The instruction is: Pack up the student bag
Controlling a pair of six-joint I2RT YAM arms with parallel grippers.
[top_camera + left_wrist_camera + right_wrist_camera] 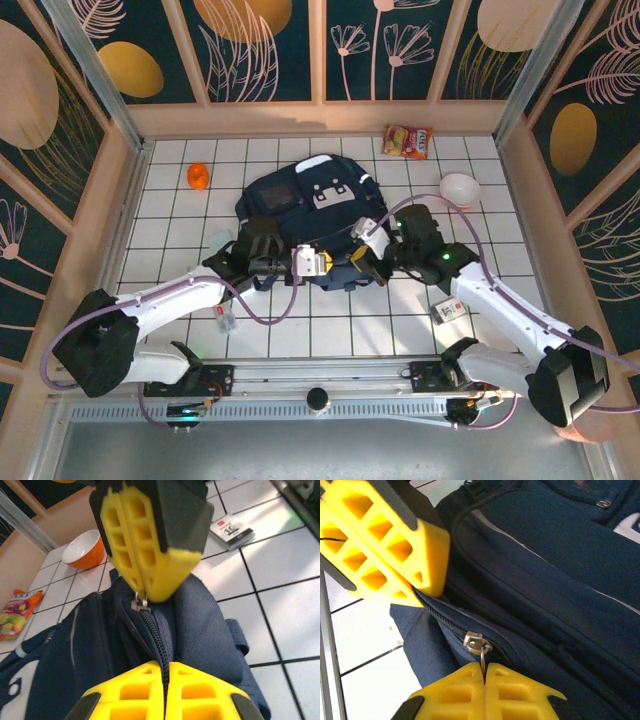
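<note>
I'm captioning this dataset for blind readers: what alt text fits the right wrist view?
The right gripper is shut on the metal zipper pull of the navy student bag. At upper left, the left gripper clamps the bag's zipper seam; white tiled table shows at lower left.

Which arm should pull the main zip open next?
Right. The right gripper is shut on the zipper pull; the left gripper just pinches the zip line of the student bag, anchoring it.

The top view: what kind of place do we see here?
Most likely a robot test booth: a white gridded table enclosed by leaf-patterned wall panels, with left arm and right arm mounted at its near edge.
</note>
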